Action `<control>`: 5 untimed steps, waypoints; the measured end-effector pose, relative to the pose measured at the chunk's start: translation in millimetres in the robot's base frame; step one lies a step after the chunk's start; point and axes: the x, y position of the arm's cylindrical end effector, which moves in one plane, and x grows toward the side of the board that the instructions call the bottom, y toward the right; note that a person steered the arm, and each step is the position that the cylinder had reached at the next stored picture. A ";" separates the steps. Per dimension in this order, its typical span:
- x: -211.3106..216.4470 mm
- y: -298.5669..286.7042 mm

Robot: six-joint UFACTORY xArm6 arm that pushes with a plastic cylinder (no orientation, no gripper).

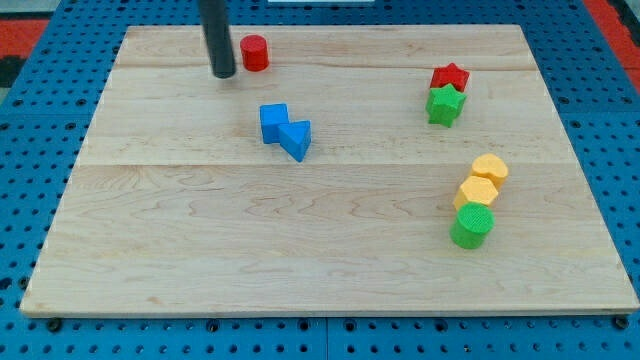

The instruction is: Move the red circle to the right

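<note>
The red circle [255,52], a short red cylinder, stands on the wooden board [200,240] near the view's top left. My tip [223,74] is the lower end of a dark rod coming down from the view's top edge. It sits just to the left of the red circle and slightly below it, with a small gap between them. Nothing is hidden behind the rod that I can tell.
A blue cube [274,123] and blue triangle [297,139] touch near the board's middle. A red star [450,77] sits above a green star [445,104] at the right. Two yellow blocks [490,168] [477,191] and a green cylinder [472,226] line up lower right.
</note>
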 end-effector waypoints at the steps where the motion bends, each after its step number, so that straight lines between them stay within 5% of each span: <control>1: -35.1 34.8; 2: -37.5 118.1; 3: -31.6 142.1; 5: 35.0 200.0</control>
